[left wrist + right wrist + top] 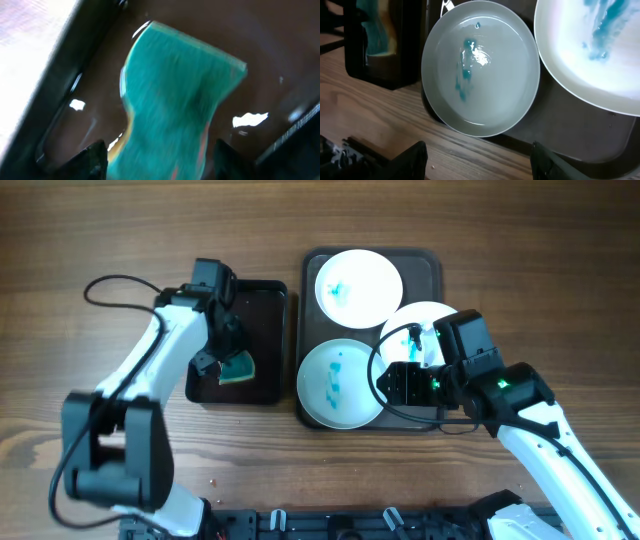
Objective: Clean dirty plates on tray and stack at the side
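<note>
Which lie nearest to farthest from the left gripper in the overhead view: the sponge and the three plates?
From the left gripper:
1. sponge, at its fingertips, in the small black tray.
2. front plate, near end of the brown tray.
3. back plate, far end.
4. right plate, tray's right side.

A robotics lab bench: wooden table [520,240] with mounted arms [150,360].
</note>
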